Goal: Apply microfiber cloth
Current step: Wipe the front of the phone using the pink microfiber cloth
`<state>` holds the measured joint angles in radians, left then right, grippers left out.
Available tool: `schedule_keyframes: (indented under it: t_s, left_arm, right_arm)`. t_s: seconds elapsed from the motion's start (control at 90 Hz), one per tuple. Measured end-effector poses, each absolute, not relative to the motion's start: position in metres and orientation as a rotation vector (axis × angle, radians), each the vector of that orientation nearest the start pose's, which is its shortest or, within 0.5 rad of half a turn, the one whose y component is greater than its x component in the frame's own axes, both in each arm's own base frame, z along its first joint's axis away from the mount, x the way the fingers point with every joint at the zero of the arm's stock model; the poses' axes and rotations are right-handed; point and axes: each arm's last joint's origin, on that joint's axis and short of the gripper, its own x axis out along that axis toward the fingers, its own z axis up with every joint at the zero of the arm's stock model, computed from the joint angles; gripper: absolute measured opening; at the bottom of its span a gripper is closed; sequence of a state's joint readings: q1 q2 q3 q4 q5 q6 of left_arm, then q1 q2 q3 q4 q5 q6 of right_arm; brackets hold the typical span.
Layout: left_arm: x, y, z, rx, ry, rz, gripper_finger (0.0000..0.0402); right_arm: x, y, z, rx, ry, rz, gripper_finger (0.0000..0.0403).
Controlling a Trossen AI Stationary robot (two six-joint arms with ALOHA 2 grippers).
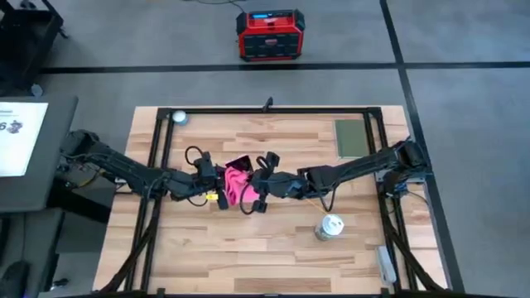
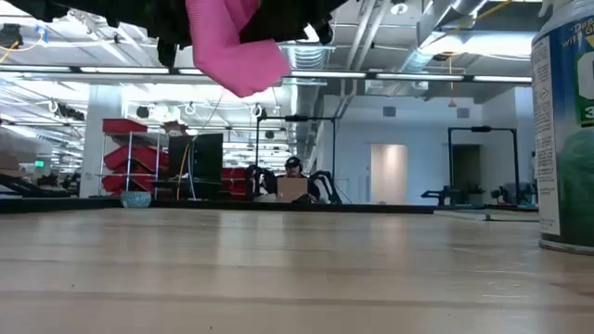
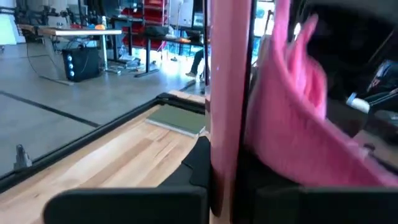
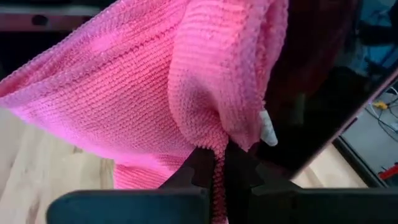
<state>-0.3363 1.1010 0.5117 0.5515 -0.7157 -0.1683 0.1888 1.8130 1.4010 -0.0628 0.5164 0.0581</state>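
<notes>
High view shows both arms meeting over the middle of the wooden table (image 1: 273,257), with the microfiber cloth (image 1: 238,184) bunched between them. Right gripper (image 4: 219,167) has its jaws closed on a fold of the cloth — the right wrist view shows the knit pink fabric pinched between the two dark fingertips and draping away from them. Left gripper (image 3: 219,163) has its jaws clamped on the edge of a phone (image 3: 227,93), held upright; its pale-pink side faces the left wrist camera, and the cloth hangs beside it on the right. In the right wrist view the phone's black face (image 4: 323,81) sits just behind the cloth.

Low view shows the cloth (image 2: 234,42) hanging well above the table, touching nothing below. An olive-green pad (image 1: 351,137) lies at the far right of the table, and a white canister (image 1: 330,227) stands near the right — both well apart from the grippers.
</notes>
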Motion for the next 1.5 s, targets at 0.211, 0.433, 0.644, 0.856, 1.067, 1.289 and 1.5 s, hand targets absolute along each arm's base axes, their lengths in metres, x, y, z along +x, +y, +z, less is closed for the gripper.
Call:
schedule_keyframes:
  t_s: [0.211,0.433,0.644,0.856,1.067,1.289,1.5]
  left_arm:
    - [0.219,-0.056,0.252,-0.138,-0.003,0.379,0.0002]
    - [0.218,-0.057,0.252,-0.16,-0.002,0.368,0.0002]
    - [0.218,-0.057,0.252,-0.173,-0.004,0.368,0.0002]
    - [0.219,-0.057,0.252,-0.184,-0.011,0.363,0.0002]
    - [0.219,-0.058,0.249,-0.185,0.016,0.343,0.0002]
    - [0.22,-0.059,0.246,-0.187,0.033,0.347,0.0002]
    - [0.22,-0.058,0.245,-0.165,0.035,0.364,0.0002]
  right_arm:
    - [0.41,0.064,0.268,-0.095,0.47,-0.341,0.0]
    - [0.409,0.056,0.273,-0.125,0.469,-0.337,0.0]
    - [0.409,0.049,0.301,-0.176,0.423,-0.341,0.0]
    - [0.411,0.048,0.323,-0.237,0.426,-0.342,0.0]
    - [0.411,0.047,0.348,-0.268,0.384,-0.343,0.0]
    - [0.41,0.046,0.352,-0.287,0.398,-0.347,0.0]
    - [0.408,0.041,0.325,-0.232,0.487,-0.363,0.0]
